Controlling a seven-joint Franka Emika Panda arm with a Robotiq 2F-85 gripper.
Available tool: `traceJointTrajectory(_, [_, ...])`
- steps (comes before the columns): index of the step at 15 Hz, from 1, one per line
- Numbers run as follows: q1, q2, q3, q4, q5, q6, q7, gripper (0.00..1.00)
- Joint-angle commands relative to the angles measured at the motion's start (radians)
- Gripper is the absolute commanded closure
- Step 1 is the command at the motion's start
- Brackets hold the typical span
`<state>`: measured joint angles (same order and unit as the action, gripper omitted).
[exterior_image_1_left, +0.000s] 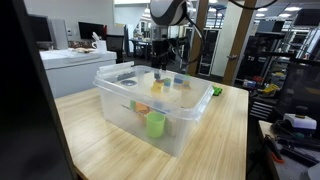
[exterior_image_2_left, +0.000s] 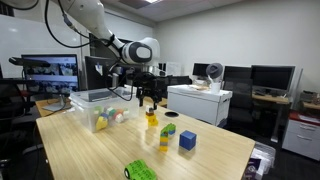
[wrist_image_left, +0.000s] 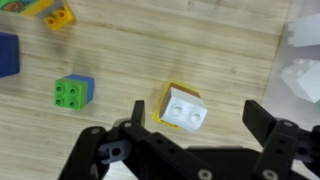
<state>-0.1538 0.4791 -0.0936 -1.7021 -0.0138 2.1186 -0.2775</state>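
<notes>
The gripper (wrist_image_left: 194, 112) is released, its 2 jaws spread wide and hanging low over the wooden table (wrist_image_left: 230, 50). Between them sits the white-and-yellow block (wrist_image_left: 183, 107), a white 2-stud brick on a yellow base, clear of both fingers as far as the wrist view shows. From that block, a green-and-blue block (wrist_image_left: 73, 92) lies near at 9 o'clock, apart from it. A blue block (wrist_image_left: 7, 55) is cut off by the frame edge at about 10 o'clock. Farther out at 11 o'clock, a yellow-and-orange block (wrist_image_left: 58, 15) lies at a tilt near the top edge. In an exterior view the gripper (exterior_image_2_left: 150, 98) points straight down, just above the white-and-yellow block (exterior_image_2_left: 151, 118), which rests on the table (exterior_image_2_left: 90, 150) about midway along it. The blue block (exterior_image_2_left: 187, 141) sits toward 4 o'clock from there, and a flat green piece (exterior_image_2_left: 140, 170) lies well apart at 6 o'clock, near the table's front edge. At 9 o'clock, farther back, stands a clear bin (exterior_image_2_left: 98, 112) with coloured pieces inside. That clear bin (exterior_image_1_left: 150, 100) fills the foreground in an exterior view, where the gripper itself can be made out behind it.
</notes>
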Motion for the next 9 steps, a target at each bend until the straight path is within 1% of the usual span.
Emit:
traceJointTrajectory(1, [0.005,0.016,-0.008,-0.015,-0.039,0.018,0.059,0.0])
traceJointTrajectory(6, [0.005,0.04,-0.011,-0.02,-0.065,0.018,0.076,0.0])
traceJointTrajectory(7, [0.005,0.043,-0.012,-0.02,-0.07,0.018,0.078,0.01])
traceJointTrajectory(8, [0.004,0.045,-0.012,-0.019,-0.072,0.019,0.078,0.04])
traceJointTrajectory(9, [0.004,0.047,-0.012,-0.019,-0.073,0.019,0.078,0.26])
